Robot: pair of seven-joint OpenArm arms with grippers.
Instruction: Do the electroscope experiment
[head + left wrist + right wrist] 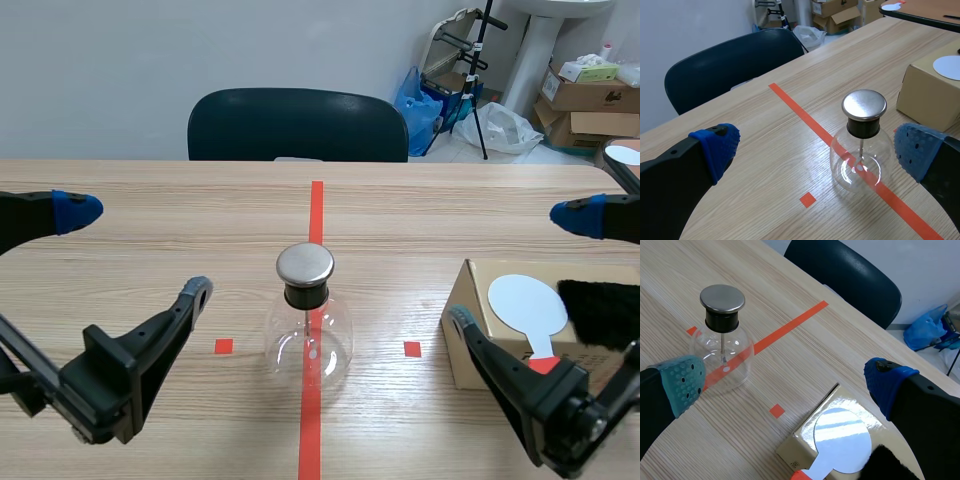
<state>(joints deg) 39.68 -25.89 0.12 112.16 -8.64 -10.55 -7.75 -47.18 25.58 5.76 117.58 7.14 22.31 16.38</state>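
Observation:
The electroscope (307,320) is a round clear glass flask with a black neck and a flat metal cap; it stands on the red tape line at the table's middle. My left gripper (135,250) hovers open to its left, my right gripper (520,268) open to its right. In the left wrist view the flask (862,150) stands ahead of the open gripper (816,147), nearer one finger. In the right wrist view the open gripper (784,381) has one finger by the flask (722,355) and the other near a white disc paddle (842,440) with a red handle. A black furry cloth (600,310) lies beside the paddle (527,303).
Paddle and cloth rest on a cardboard box (470,340) at the table's right front. A dark chair (297,125) stands behind the far edge. Another table's corner (625,160) and stacked cartons (590,100) are at the back right.

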